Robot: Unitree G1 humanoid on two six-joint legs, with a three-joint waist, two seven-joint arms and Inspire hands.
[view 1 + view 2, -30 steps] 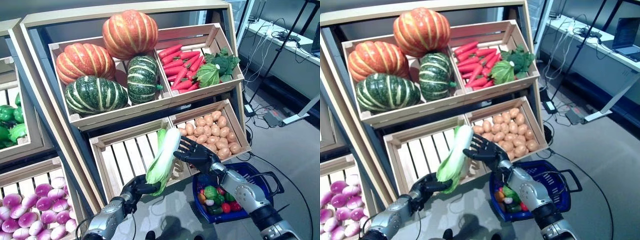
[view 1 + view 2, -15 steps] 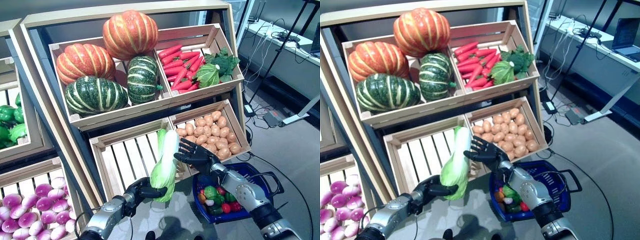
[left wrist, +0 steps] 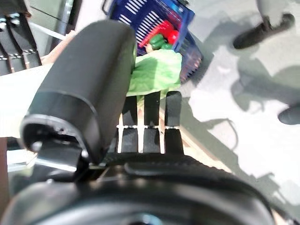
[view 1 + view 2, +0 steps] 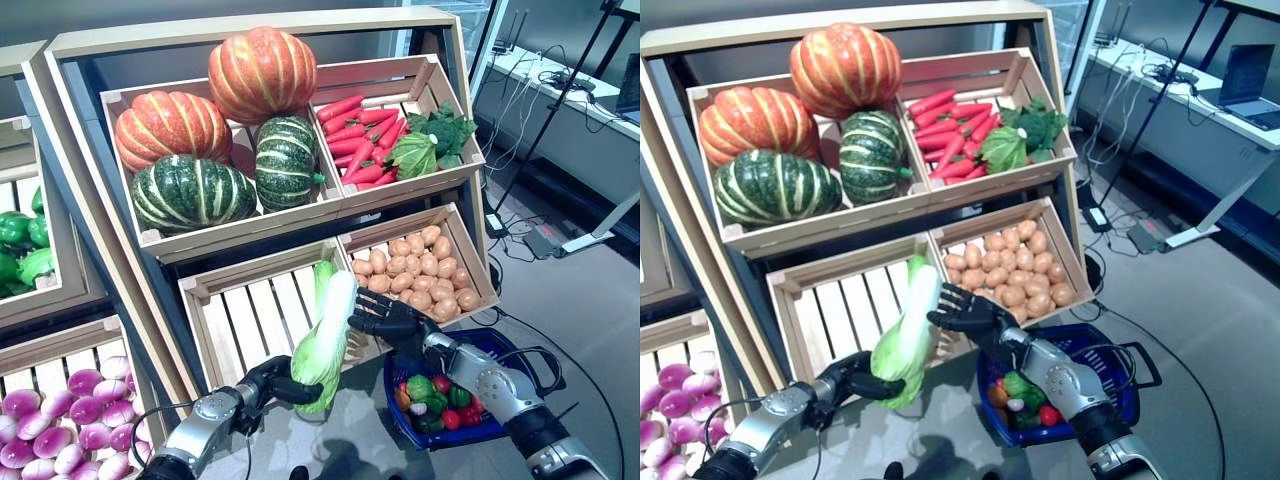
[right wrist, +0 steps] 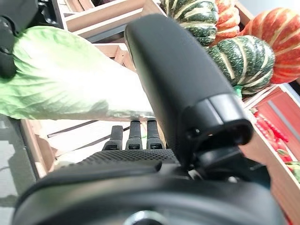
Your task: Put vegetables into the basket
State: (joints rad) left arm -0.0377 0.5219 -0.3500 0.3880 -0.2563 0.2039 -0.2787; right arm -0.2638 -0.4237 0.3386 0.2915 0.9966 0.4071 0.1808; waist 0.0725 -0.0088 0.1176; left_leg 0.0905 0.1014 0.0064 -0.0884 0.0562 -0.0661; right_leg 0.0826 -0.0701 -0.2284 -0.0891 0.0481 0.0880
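You see a pale green and white cabbage [image 4: 325, 335] before light wooden crates [image 4: 262, 312]. Two orange pumpkins [image 4: 260, 72] carry cream stripes; two dark green squashes [image 4: 190, 194] show pale streaks. Red carrots [image 4: 362, 140] lie beside leafy greens [image 4: 432, 138]. Tan potatoes [image 4: 418, 272] fill one crate. The blue basket [image 4: 497, 345] holds green and red pieces. Purple and white turnips [image 4: 60, 430] and bright green peppers [image 4: 18, 245] sit at far left. Both hands [image 4: 385, 318] are black, on silver arms.
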